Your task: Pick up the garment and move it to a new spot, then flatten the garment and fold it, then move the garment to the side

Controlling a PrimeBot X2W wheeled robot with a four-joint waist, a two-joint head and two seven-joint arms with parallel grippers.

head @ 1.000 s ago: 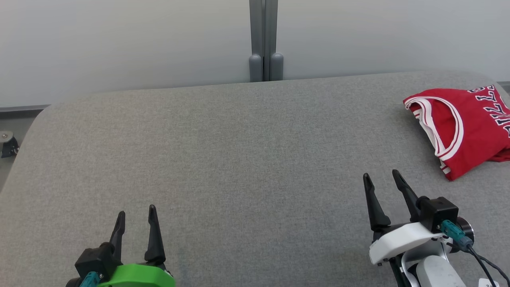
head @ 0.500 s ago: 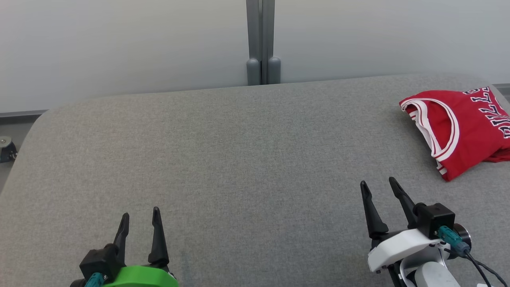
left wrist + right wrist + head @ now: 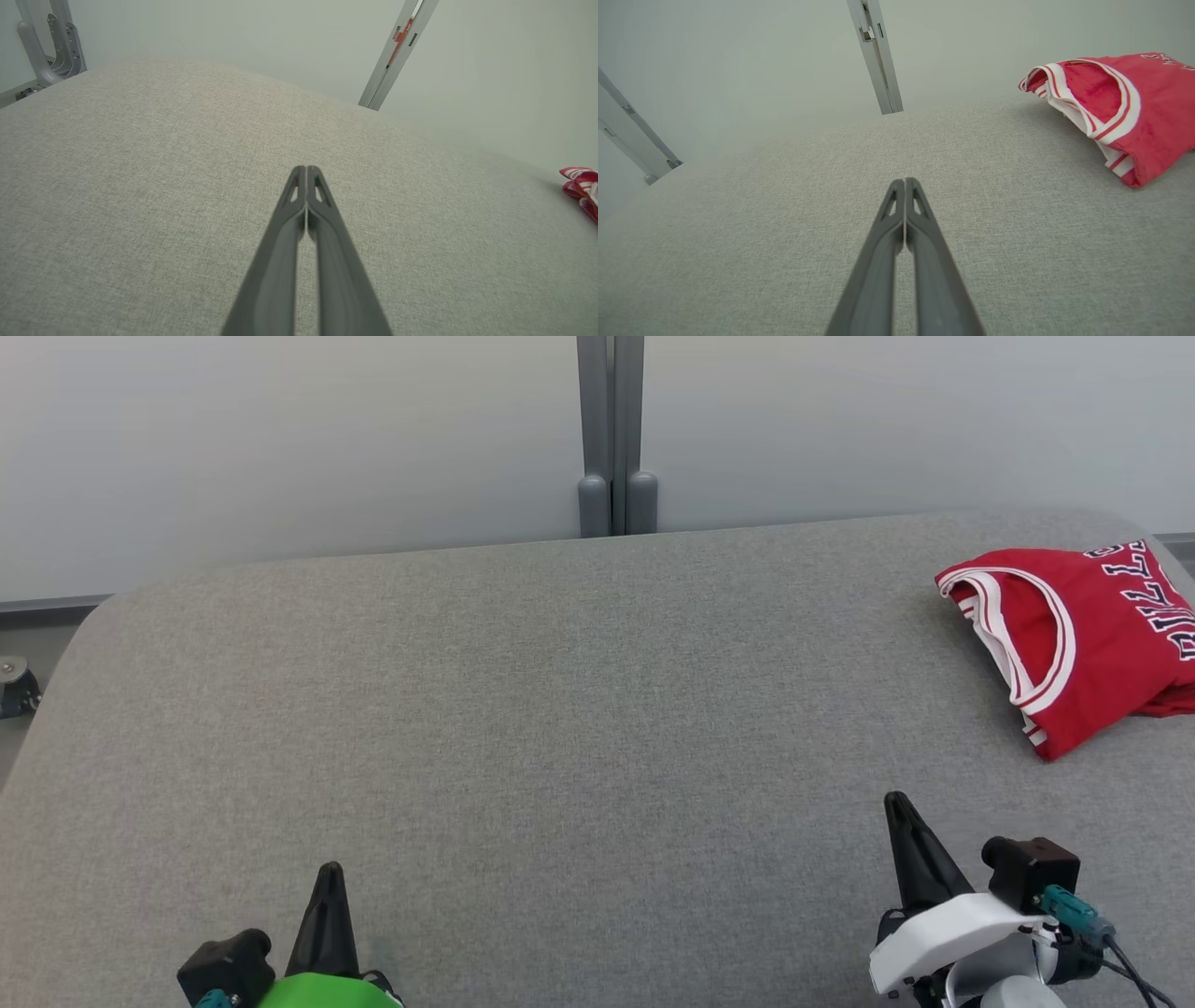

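Since half a second ago, both our grippers have shut their fingers and drawn back toward the bottom of the head view. Our left gripper (image 3: pixel 329 870), on a green mount, has its two dark fingers pressed together on nothing, over the grey fabric table (image 3: pixel 560 709). Our right gripper (image 3: pixel 898 800), on a white mount, is likewise closed and empty. The red garment (image 3: pixel 1092 635), a jersey with white trim and dark lettering, lies folded over at the table's far right edge, ahead and to the right of the right gripper and apart from it. Plain table fabric lies between the two. Behind the table a grey post (image 3: pixel 612 429) stands against a pale wall (image 3: pixel 280 448).
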